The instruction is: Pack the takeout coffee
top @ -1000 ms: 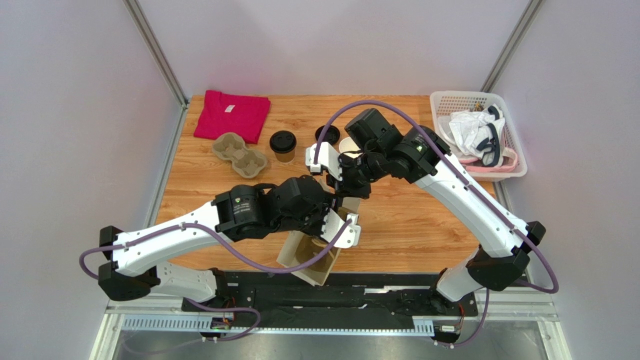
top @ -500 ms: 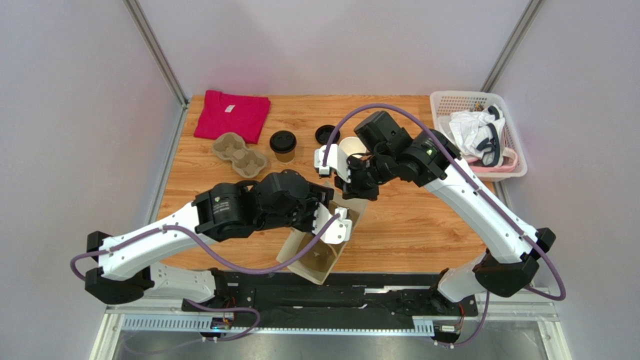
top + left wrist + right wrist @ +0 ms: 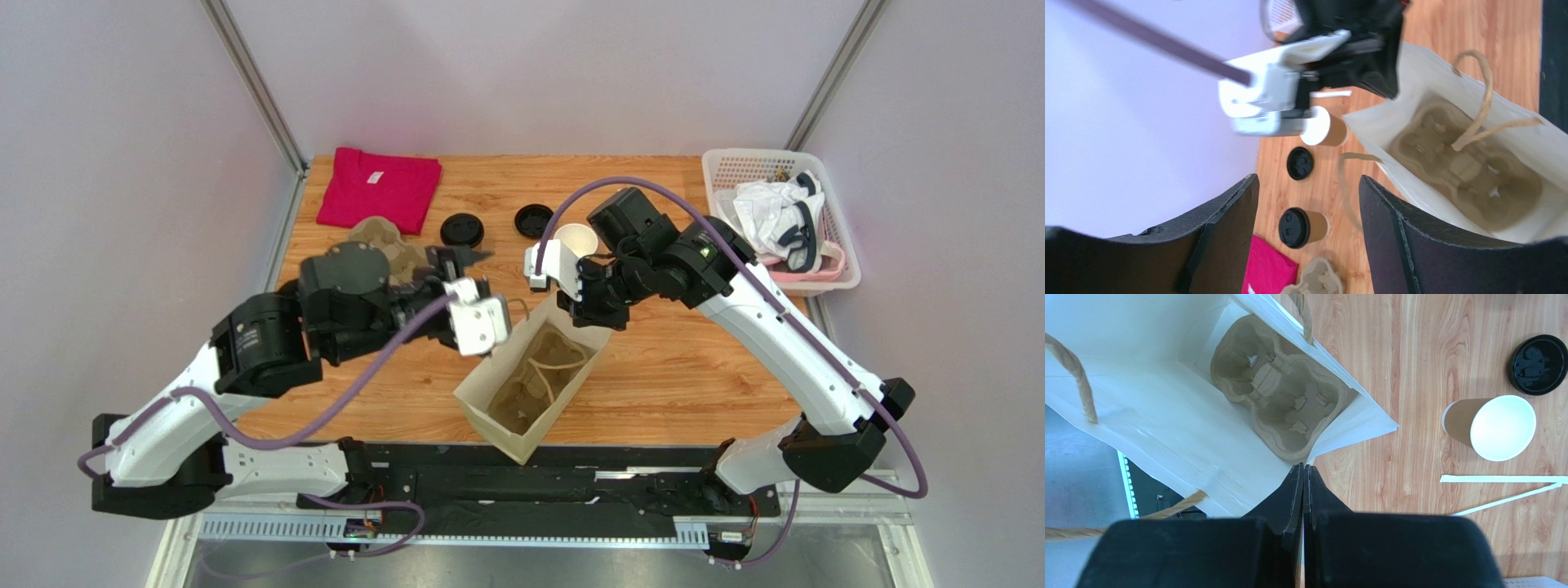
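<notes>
The takeout coffee (image 3: 463,230) (image 3: 1303,226), a tan cup with a black lid, stands upright at the back of the table. My left gripper (image 3: 472,294) (image 3: 1308,184) is open and empty, short of the coffee and left of the paper bag. The white-lined paper bag (image 3: 491,410) (image 3: 1155,416) gapes open with a cardboard cup carrier (image 3: 1281,392) (image 3: 1468,177) on its bottom. My right gripper (image 3: 574,306) (image 3: 1303,467) is shut on the bag's far rim.
An open tan cup (image 3: 577,240) (image 3: 1499,425) and a loose black lid (image 3: 534,221) (image 3: 1539,362) sit behind the bag. A second carrier (image 3: 374,233), a red shirt (image 3: 378,186) and a white basket (image 3: 736,165) with cloths lie along the back. White paper strips (image 3: 1499,478) lie near the cup.
My left arm has pulled out of the bag and swung left and back, its jaws opening wider. The bag now stands open, showing the carrier inside. The right gripper has barely moved.
</notes>
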{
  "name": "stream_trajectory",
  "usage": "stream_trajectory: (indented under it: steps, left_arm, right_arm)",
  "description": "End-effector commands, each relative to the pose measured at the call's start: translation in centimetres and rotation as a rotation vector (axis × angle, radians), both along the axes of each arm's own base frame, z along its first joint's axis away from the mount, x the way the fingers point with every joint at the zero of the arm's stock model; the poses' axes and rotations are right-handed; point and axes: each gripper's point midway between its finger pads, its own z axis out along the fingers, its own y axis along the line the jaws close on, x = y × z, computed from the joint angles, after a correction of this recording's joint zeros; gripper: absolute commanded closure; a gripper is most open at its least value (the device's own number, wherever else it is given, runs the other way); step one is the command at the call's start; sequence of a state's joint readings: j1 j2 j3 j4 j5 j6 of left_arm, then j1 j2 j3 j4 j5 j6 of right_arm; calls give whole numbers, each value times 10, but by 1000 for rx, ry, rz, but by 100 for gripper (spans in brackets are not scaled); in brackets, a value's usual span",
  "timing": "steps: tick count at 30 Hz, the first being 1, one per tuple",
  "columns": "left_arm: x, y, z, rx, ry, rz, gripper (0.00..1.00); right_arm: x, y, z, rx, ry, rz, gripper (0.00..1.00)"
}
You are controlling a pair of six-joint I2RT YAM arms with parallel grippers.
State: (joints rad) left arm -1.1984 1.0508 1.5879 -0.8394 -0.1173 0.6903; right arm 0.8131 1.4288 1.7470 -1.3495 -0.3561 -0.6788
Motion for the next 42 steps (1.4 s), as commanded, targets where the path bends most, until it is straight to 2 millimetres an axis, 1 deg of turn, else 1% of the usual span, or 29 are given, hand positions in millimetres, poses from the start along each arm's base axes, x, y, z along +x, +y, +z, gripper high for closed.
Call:
stream_trajectory:
  steps: [1,2,3,5,7,9,10,11,12,13,14,15,16,18,19,20,23,24,26,28,30,31,32,33,34,36,37,39,42]
  left_arm:
    - [13,18,47,-217,108,100,28]
    - [27,29,49,-251,158,175,28]
    - [25,31,40,-229,210,169,28]
    - [33,42,31,-226,272,224,27]
    - [29,45,18,-222,353,231,27]
    - [26,49,3,-227,449,241,25]
    - [23,48,-6,-219,495,236,24]
    - [18,47,-11,-220,531,223,23]
    - [11,45,-16,-220,571,191,23]
    - [10,43,-33,-207,617,201,22]
    - [6,44,-35,-225,626,202,21]
    - [5,41,-36,-241,631,188,21]
    - [3,40,-48,-234,672,193,21]
    - [-7,35,-49,-257,698,143,21]
    - [-11,35,-55,-255,705,129,20]
    - [-11,33,-52,-265,678,102,20]
    - [10,36,-50,-279,568,151,19]
    - [14,37,-49,-282,558,158,18]
    - [23,37,-48,-298,576,189,18]
    - [28,37,-54,-302,605,209,18]
    - [37,43,-54,-344,625,253,18]
    - [38,46,-57,-358,640,267,18]
    - [42,50,-55,-385,645,266,18]
    - [43,51,-66,-384,664,271,18]
    - [42,54,-65,-398,649,271,18]
    - [50,60,-71,-405,623,306,18]
    - [53,62,-73,-403,616,318,18]
    - [56,63,-78,-391,619,334,18]
    - [63,62,-88,-368,628,345,19]
  right_arm:
    - [5,-9,12,30,-62,-10,100]
    - [7,-11,12,30,-73,-6,100]
    - [6,-13,9,23,-75,-4,100]
    - [12,-13,8,19,-98,-12,100]
    - [18,-11,8,12,-108,-23,97]
    - [24,-8,10,15,-108,-63,85]
    - [30,-5,15,23,-111,-91,74]
    - [34,-3,17,21,-108,-116,57]
    - [38,-5,21,15,-110,-160,52]
    - [41,-5,26,5,-108,-176,49]
    - [43,-7,30,-1,-113,-196,43]
    - [48,-11,31,-15,-126,-228,39]
    - [49,-12,32,-22,-119,-253,38]
    - [52,-13,36,-19,-115,-286,37]
    - [52,-13,33,-26,-98,-305,37]
    - [56,-13,28,-43,-88,-317,37]
    - [62,-17,14,-78,-26,-359,38]
    - [60,-15,14,-65,7,-358,38]
    - [58,-18,7,-85,60,-374,39]
    - [56,-19,-10,-122,97,-375,41]
    - [53,-22,-23,-154,112,-363,61]
    - [53,-23,-23,-158,106,-359,81]
    - [53,-25,-20,-152,94,-361,89]
    - [50,-26,-6,-116,75,-360,95]
    - [46,-25,4,-83,65,-350,100]
    - [33,-19,23,0,60,-274,100]
    - [23,-22,33,35,39,-246,100]
    - [15,-25,36,49,8,-186,100]
    - [8,-35,25,11,-22,-124,100]
